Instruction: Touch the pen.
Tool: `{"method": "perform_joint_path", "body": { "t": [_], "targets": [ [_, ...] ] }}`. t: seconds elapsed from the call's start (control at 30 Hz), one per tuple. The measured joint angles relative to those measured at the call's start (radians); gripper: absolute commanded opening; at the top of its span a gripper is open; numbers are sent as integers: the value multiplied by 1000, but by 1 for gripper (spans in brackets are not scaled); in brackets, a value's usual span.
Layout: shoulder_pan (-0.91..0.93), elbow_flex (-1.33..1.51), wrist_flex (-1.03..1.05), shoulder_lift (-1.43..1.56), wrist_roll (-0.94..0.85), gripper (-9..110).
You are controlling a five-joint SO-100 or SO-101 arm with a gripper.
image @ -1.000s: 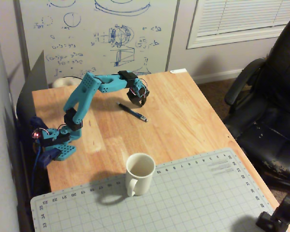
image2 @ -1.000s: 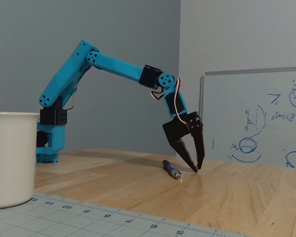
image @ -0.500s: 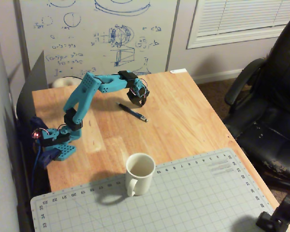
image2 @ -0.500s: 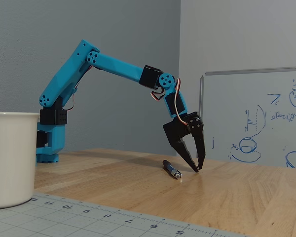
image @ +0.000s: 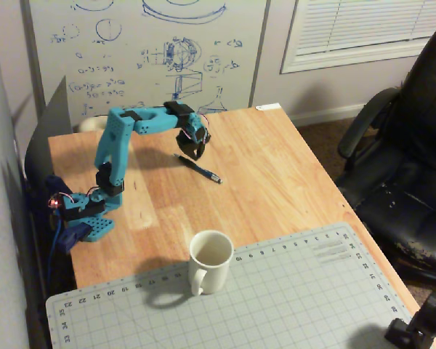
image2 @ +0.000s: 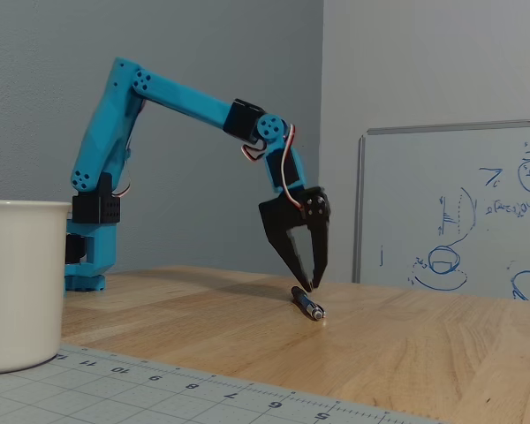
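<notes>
My tool [image2: 310, 285] hangs with its jaws slightly parted, tips just above the far end of the pen [image2: 307, 303], which lies flat on the desk [image: 276, 174], at twelve o'clock from the white mug [image: 208, 261].

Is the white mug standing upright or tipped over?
Upright. The white mug stands on the cutting mat with its mouth facing up, handle at the side.

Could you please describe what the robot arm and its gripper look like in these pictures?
The arm has bright blue printed links with black motor blocks at the joints. The gripper is black with two long tapered fingers. Thin red and white cables loop along the wrist. Its blue base sits on the wooden table.
</notes>
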Motion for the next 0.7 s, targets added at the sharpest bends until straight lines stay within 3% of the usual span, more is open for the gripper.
{"method": "perform_joint_path", "body": {
  "t": [0.7],
  "targets": [
    [-5, 132, 0, 273, 0, 1]
  ]
}}
